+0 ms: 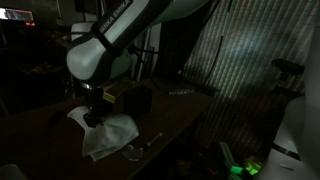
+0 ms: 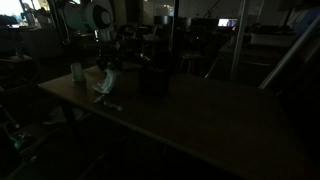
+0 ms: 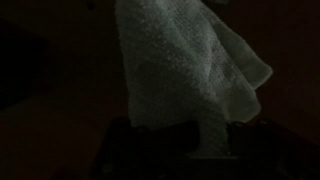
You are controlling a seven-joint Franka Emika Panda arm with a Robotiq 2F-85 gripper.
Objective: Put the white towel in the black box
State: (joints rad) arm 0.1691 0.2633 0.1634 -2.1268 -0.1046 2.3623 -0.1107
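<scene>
Where the jaws pinch tight on it, the dimpled white towel bunches.

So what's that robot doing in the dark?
The robot arm's pincer is shut on the white towel, pinching it near one edge at the table. The black box sits close beside it. The towel is not in the box yet.
</scene>
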